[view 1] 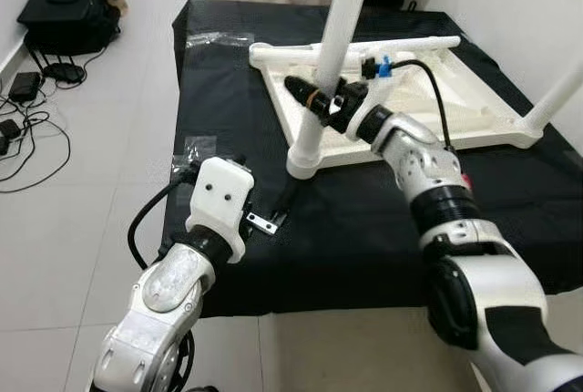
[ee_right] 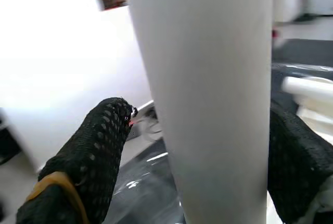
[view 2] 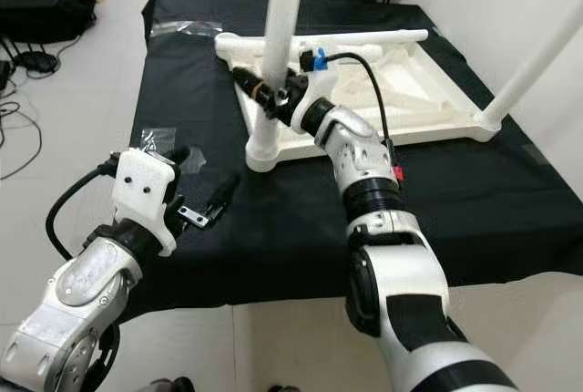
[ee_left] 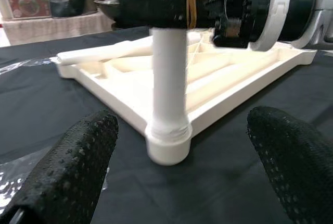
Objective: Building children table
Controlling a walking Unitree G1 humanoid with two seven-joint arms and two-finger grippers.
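The white children's table top lies upside down on a black cloth. One white leg stands upright in the top's near left corner socket. My right gripper is shut on this leg well above the socket, with one black finger on each side of the leg. My left gripper is open, low over the cloth in front of the socket, pointing at the leg. A second leg rises at the right corner.
Another white tube lies along the far rim of the top. Clear plastic wrap lies on the cloth by my left gripper. On the floor to the left are a black bag and cables. A white wall stands to the right.
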